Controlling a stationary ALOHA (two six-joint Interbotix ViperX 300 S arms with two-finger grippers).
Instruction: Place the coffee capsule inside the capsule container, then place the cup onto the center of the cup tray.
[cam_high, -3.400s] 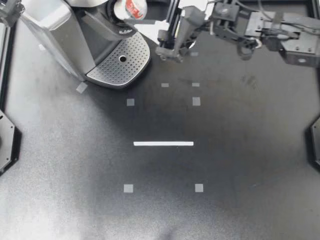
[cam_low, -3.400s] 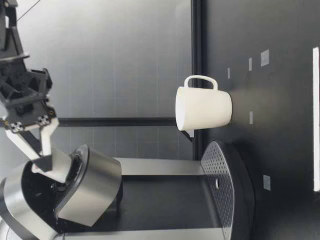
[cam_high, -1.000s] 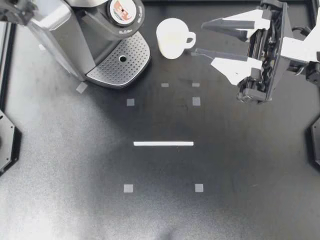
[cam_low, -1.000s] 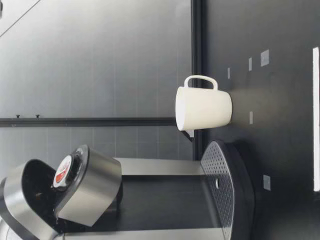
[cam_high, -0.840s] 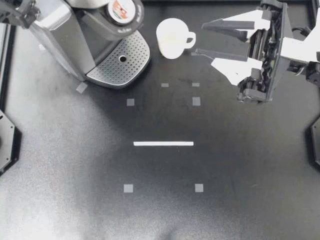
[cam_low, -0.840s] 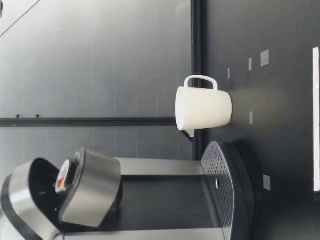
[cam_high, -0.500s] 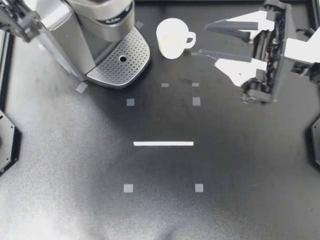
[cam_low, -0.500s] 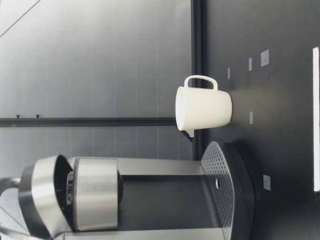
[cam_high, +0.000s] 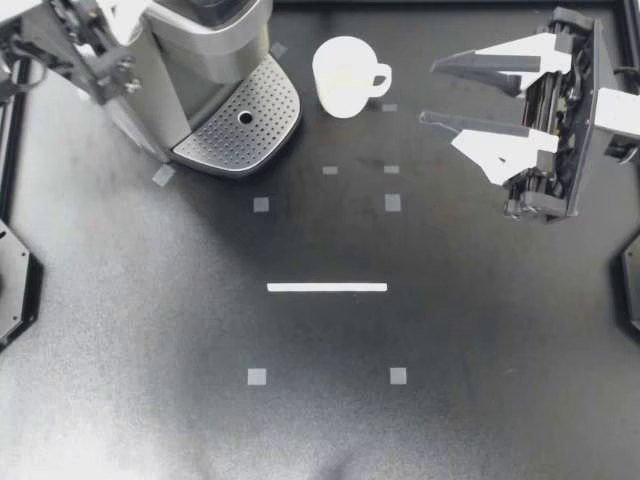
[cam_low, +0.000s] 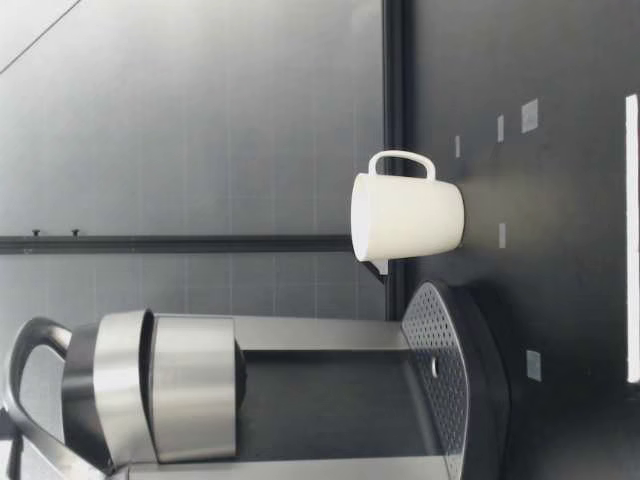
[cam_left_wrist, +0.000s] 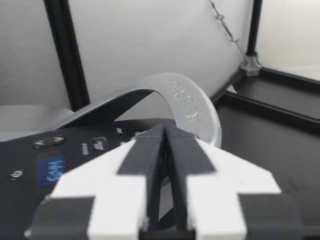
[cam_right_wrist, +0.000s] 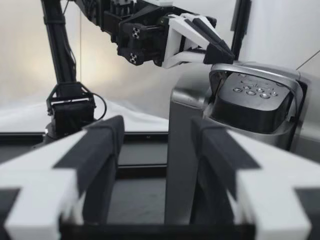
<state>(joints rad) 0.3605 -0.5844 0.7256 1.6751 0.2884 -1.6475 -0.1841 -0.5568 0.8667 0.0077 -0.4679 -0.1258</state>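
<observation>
Cup (cam_high: 345, 75) on tabletop (cam_high: 450, 330) just beside cup tray (cam_high: 240, 125), not on it; right pincer (cam_high: 430, 92) wide open, empty, past cup from cup tray; left pincer (cam_high: 100, 50) closed, empty, behind cup tray at machine handle (cam_left_wrist: 192, 102); risk: a finger clips the cup's handle and tips it.

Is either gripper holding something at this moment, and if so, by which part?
Nothing is held. My right gripper is open and empty, away from the cup. My left gripper is shut on nothing, by the coffee machine's handle.
</observation>
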